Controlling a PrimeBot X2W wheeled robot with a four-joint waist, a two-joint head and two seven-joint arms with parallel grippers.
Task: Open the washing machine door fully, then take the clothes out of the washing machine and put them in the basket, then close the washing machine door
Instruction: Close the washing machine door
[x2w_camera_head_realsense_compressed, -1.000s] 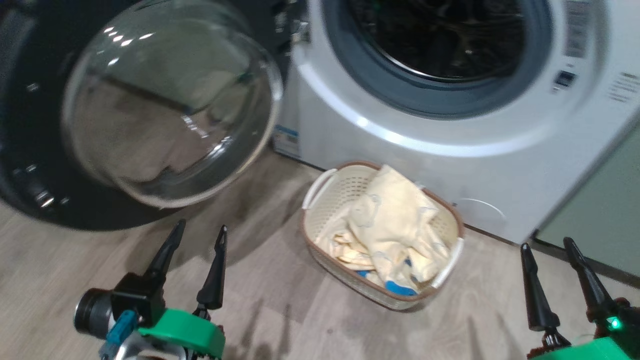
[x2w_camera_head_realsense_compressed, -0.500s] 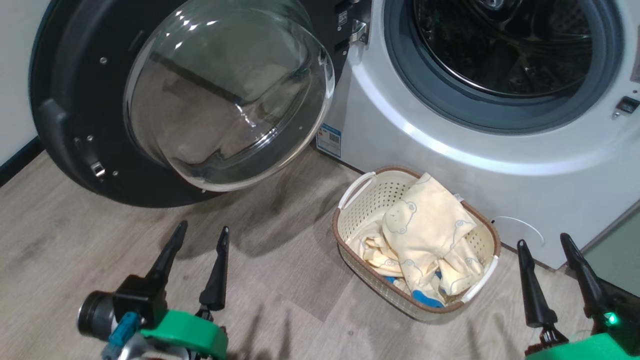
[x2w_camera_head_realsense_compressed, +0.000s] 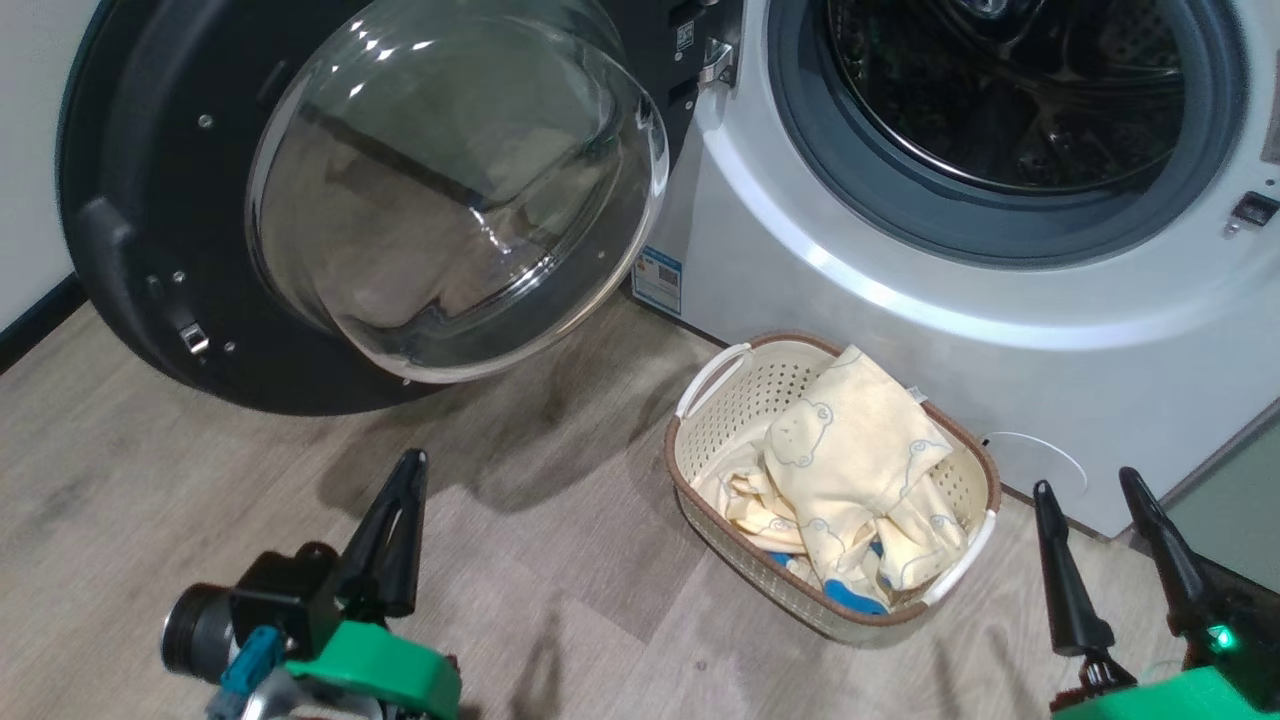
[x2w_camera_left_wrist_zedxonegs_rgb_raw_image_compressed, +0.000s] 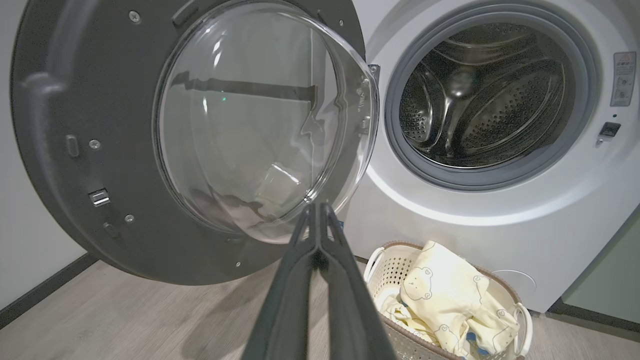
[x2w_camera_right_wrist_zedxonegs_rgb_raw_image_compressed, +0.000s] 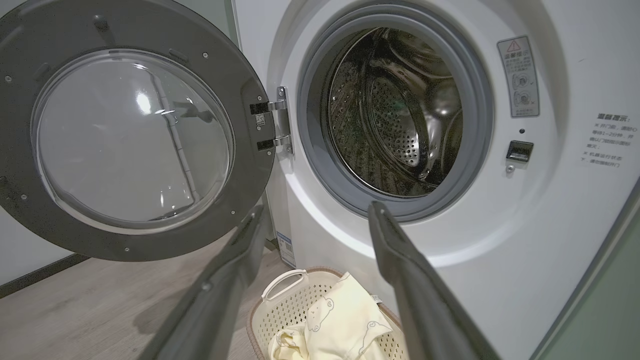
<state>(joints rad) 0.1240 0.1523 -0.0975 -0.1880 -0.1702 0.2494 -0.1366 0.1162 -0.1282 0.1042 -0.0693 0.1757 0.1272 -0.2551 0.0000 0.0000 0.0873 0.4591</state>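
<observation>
Left gripper (x2w_camera_head_realsense_compressed: 410, 462): fingers pressed together, gripping nothing; it hangs above the floor (x2w_camera_head_realsense_compressed: 560, 580) near the open door, left of the basket.
Right gripper (x2w_camera_head_realsense_compressed: 1086, 482): fingers spread wide with nothing between them, at the near right, apart from the basket.
Basket (x2w_camera_head_realsense_compressed: 745, 395): on the floor just in front of the washing machine (x2w_camera_head_realsense_compressed: 900, 300), below its opening; whether it touches the machine's front cannot be told.
Basket contents: the clothes (x2w_camera_head_realsense_compressed: 850, 470) are heaped in it, pale yellow with outlined animal faces, and a blue piece (x2w_camera_head_realsense_compressed: 853, 598) shows at the near edge. They cover the basket's floor.
Drum (x2w_camera_head_realsense_compressed: 1000, 90): dark in the head view. Both wrist views show its perforated steel wall and ribs.
Washing machine door (x2w_camera_head_realsense_compressed: 450, 190): swung wide open to the left, its glass bowl bulging toward the cameras.
Right wrist view: shows the hinge (x2w_camera_right_wrist_zedxonegs_rgb_raw_image_compressed: 280, 122) joining door and machine, and a warning label (x2w_camera_right_wrist_zedxonegs_rgb_raw_image_compressed: 517, 75) right of the opening.
Cut off: the head view crops the top of the door and drum; the right wrist view crops the basket's near half.
Hard to read: the print on the blue sticker (x2w_camera_head_realsense_compressed: 657, 280) is too small.
</observation>
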